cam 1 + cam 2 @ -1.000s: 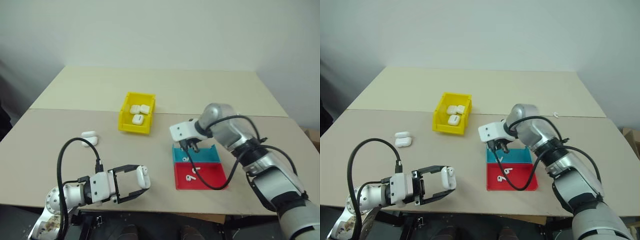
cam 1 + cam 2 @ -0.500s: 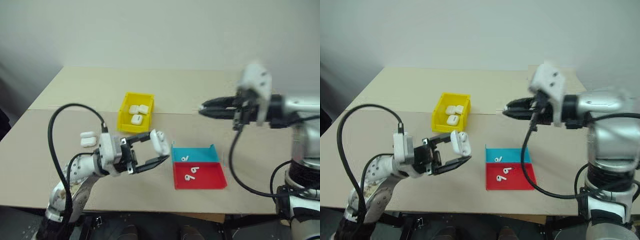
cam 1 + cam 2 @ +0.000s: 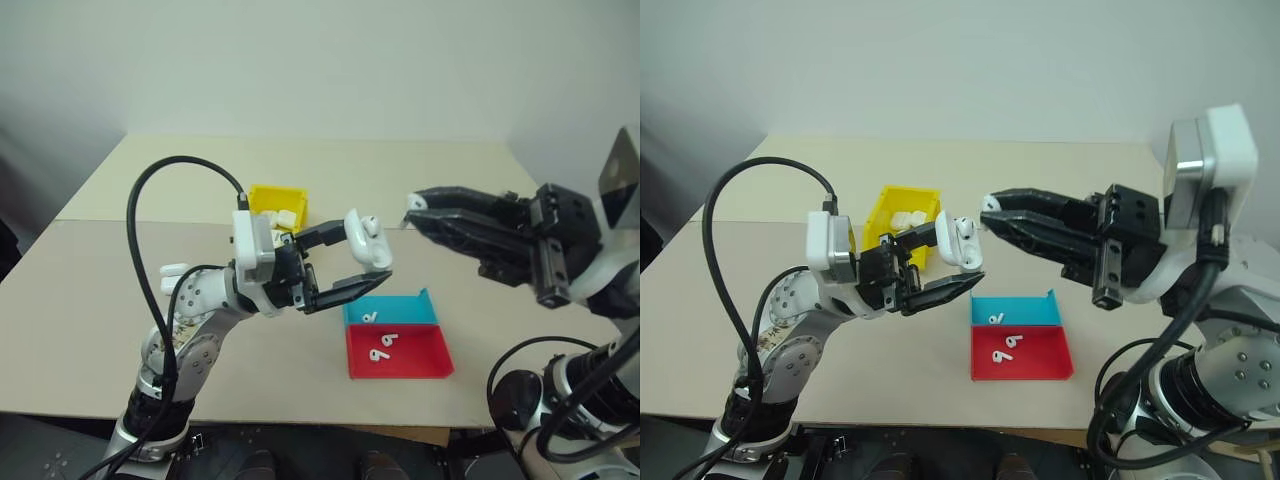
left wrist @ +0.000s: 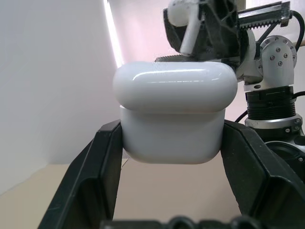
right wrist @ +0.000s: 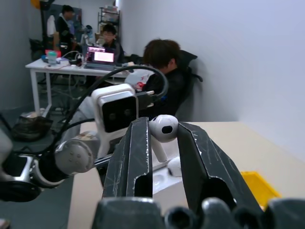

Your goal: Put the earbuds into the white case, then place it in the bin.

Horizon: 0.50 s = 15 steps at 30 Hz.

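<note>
Bin (image 3: 262, 199) w/ cases; left pincer (image 3: 360, 262) grips case (image 3: 366, 240), right pincer (image 5: 161, 143) earbud (image 5: 162, 129).

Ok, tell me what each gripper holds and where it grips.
Left gripper clamps the white case by its lower body's sides. Right gripper pinches an earbud by its head.

The white case (image 4: 175, 114) and earbud (image 5: 164, 129) looked like smooth glossy plastic, the yellow bin (image 3: 262, 198) shiny plastic too, and the surface (image 3: 150, 190) was plain matt beige.
</note>
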Each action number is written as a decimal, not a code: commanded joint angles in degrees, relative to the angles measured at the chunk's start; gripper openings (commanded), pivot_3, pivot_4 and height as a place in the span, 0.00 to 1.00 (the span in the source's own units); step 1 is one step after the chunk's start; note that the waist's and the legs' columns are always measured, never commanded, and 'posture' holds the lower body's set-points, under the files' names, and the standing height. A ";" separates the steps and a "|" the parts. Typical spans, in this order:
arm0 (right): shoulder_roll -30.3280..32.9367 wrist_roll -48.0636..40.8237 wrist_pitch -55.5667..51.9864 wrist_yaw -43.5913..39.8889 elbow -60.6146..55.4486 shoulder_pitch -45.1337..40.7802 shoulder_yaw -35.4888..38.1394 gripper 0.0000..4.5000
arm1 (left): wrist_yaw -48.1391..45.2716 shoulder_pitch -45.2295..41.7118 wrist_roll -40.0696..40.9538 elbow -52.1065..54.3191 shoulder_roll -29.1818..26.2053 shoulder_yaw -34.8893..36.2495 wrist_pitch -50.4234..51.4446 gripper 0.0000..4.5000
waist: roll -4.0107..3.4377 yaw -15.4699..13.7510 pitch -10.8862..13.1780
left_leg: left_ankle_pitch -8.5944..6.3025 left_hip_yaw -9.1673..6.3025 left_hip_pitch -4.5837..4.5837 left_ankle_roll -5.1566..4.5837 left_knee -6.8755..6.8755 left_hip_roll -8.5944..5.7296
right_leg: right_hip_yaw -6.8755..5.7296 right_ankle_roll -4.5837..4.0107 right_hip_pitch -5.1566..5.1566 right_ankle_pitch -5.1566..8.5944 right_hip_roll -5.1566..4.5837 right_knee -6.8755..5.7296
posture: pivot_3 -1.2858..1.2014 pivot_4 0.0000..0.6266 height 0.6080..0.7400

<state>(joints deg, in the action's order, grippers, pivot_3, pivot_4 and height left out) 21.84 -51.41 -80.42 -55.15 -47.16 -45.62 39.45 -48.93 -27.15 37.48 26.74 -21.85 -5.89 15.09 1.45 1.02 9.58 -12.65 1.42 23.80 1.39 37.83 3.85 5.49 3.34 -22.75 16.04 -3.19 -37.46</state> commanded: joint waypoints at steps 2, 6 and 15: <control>2.79 -13.54 1.47 8.50 2.66 0.33 1.87 0.13 | -1.08 -0.25 0.48 1.53 -0.19 0.44 -0.68 0.62 | 0.00 0.01 0.00 | 0.00 0.00 -0.01 0.00 0.01 0.00 | -0.01 0.00 0.05 0.00 0.00 0.02 | 0.52 0.24 1.00; 6.40 -20.34 5.29 14.41 3.43 3.94 -1.52 0.13 | -1.77 -0.15 0.61 1.32 0.20 0.53 -1.13 0.62 | 0.00 0.00 0.00 | 0.00 -0.04 -0.01 0.00 0.00 0.01 | -0.04 0.00 0.10 0.00 0.00 0.12 | 0.52 0.24 1.00; 14.98 -28.46 15.13 22.68 6.07 9.48 -8.65 0.13 | -1.77 0.27 1.82 2.18 0.36 0.87 -0.49 0.62 | 0.01 0.01 0.01 | 0.00 -0.08 0.01 0.00 0.00 0.01 | -0.06 0.05 0.17 -0.02 0.00 0.28 | 0.52 0.24 1.00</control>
<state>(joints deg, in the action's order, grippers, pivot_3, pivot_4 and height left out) 35.58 -78.00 -68.59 -33.55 -41.06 -36.45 31.01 -50.73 -26.92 38.36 26.77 -21.66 -5.79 15.07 1.47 1.03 9.58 -12.65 1.34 23.81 1.39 37.82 3.86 5.43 3.39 -22.58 16.02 -3.18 -37.17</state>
